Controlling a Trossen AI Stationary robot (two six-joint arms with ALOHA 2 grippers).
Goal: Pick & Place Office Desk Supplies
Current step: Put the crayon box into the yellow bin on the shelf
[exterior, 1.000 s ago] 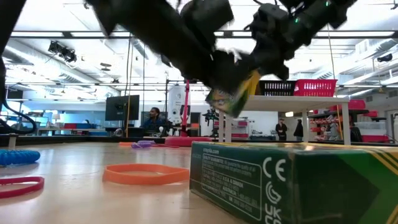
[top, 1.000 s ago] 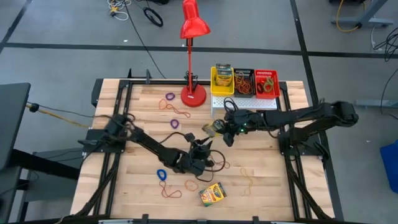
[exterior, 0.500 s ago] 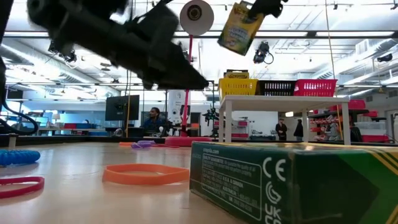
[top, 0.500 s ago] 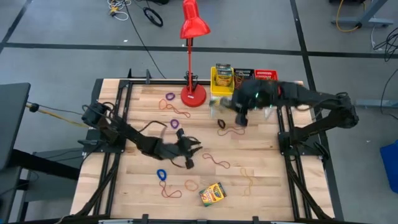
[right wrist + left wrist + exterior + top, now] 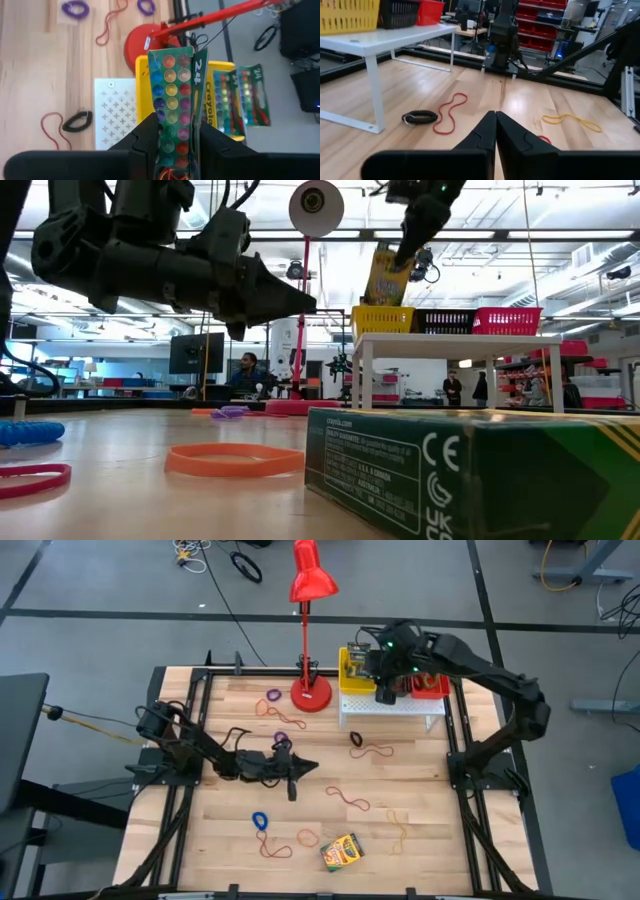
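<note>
right gripper: the right gripper [image 5: 172, 135] is clamped on a crayon box [image 5: 176, 105], hanging it right above the yellow basket [image 5: 357, 671] on the white stand [image 5: 392, 705]
held box: you can see the coloured dots printed on it in the wrist view; another crayon box [image 5: 241, 97] already lies in the basket just past the fingers
left gripper: the left gripper [image 5: 290, 768] is pinched fully together with nothing visible in it, low over the bench [image 5: 440, 810] mid-table
near the left gripper: a red rubber band [image 5: 451, 112] and a black one [image 5: 420, 118] lie ahead of its tips, a yellow one [image 5: 571, 120] off to the side
other supplies: one more crayon box [image 5: 342, 851] sits on the bench, well apart from both grippers, with loose bands scattered around
what could go wrong: I reckon the landing is the risk. If the box tips much on release, it could land on the basket rim or on the box already in there and end up propped instead of flat
also: the red lamp [image 5: 312, 578] stands close beside the basket, so a wide swing away could clip it
writing: "24" and "Crayola" on the held box; "crayola.com", a CE mark and "UK" on the box nearest the low camera
</note>
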